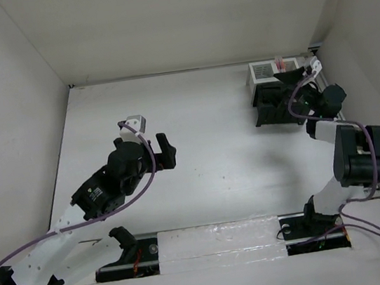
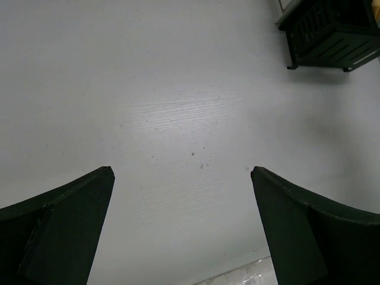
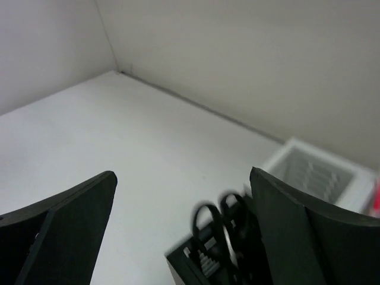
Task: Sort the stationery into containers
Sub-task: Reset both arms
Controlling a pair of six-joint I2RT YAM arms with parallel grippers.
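Note:
Black-handled scissors (image 3: 221,228), blurred, stand handles-up in the black mesh organiser (image 3: 189,263), free of the fingers. The white mesh box (image 3: 312,172) adjoins it behind, with a red item (image 3: 375,199) at its far side. My right gripper (image 3: 183,175) is open just above the scissors with nothing between its fingers. From above, the right gripper (image 1: 294,85) hovers over the black organiser (image 1: 270,110) beside the white box (image 1: 263,70) at the back right. My left gripper (image 2: 181,172) is open and empty over bare table, mid-left (image 1: 156,146).
The black organiser (image 2: 329,32) shows at the top right of the left wrist view. White walls enclose the table on the left, back and right. Both arm bases and a taped strip (image 1: 218,241) sit along the near edge.

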